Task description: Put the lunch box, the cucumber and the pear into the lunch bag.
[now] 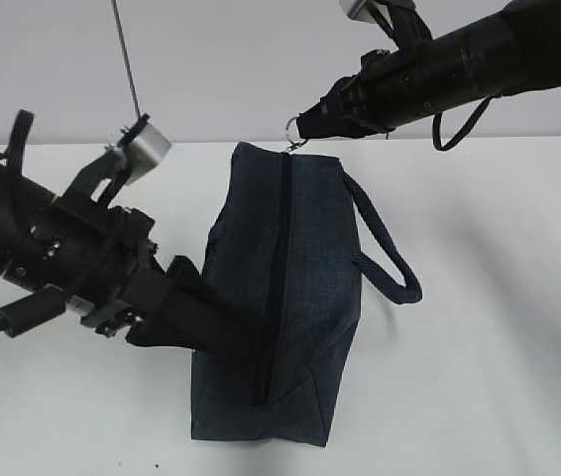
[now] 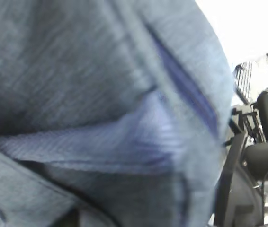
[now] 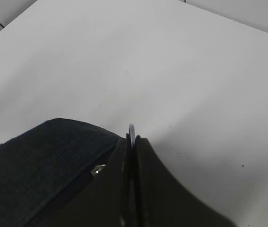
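1. Right gripper [image 3: 133, 142] is clamping the ring pull [image 1: 293, 132] at the bag's [image 1: 290, 297] far end.
2. Left gripper [image 1: 223, 332] is pressing the bag's near side; jaw state unclear, view blurred.
3. Box, cucumber, pear aren't showing; likely inside.
4. Risk: zipper [image 1: 279, 268] snagging, bag sliding.

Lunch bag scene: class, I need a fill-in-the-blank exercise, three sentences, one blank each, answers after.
1. The lunch bag lies on a ____ table.
2. The right gripper is shut on the zipper's metal ____.
3. The bag's loop handle lies on the side facing the ____ arm.

Missing words: white; ring; right
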Robot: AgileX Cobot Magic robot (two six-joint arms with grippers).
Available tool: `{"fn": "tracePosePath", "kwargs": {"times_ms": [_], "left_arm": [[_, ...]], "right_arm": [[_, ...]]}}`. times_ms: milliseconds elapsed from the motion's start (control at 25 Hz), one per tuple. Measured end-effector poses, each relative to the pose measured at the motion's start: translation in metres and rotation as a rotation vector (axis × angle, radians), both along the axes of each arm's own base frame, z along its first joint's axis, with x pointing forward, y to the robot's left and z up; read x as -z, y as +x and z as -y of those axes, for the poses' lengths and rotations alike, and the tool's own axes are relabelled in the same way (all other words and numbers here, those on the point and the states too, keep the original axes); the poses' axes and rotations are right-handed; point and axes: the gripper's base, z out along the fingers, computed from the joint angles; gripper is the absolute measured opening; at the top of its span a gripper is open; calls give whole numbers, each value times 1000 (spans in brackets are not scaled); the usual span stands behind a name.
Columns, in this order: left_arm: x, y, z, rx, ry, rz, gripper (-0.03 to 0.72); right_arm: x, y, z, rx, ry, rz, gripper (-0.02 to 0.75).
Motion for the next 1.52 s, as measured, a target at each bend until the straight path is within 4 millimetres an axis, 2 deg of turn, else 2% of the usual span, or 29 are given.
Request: {"fn": "tracePosePath", "kwargs": {"times_ms": [200, 400, 480, 600, 800, 1000, 1160, 1360, 1520], "left_arm": [[-27, -5, -11, -46, -35, 78, 525], [-48, 6, -35, -218, -50, 179, 530], [-52, 11, -39, -273, -68, 196, 529], [-62, 24, -38, -324, -82, 245, 529], [-70, 60, -35, -413, -80, 303, 529], [-67, 92, -26, -426, -95, 297, 529], [-54, 109, -21, -428, -85, 268, 526], [-34, 119, -19, -427, -66, 219, 474], [-32, 120, -18, -430, -73, 204, 460]], "right_arm": [[0, 0, 0, -3, 1, -2, 6], [0, -2, -1, -18, 11, -10, 6], [0, -2, -2, -21, 14, -13, 6], [0, -2, -2, -26, 16, -15, 6], [-1, -4, -3, -43, 24, -24, 6], [-1, -4, -3, -42, 26, -24, 6], [-1, -4, -2, -40, 26, -24, 6], [-1, -4, -1, -40, 27, -25, 6], [-1, -4, -2, -42, 27, -26, 6]]}}
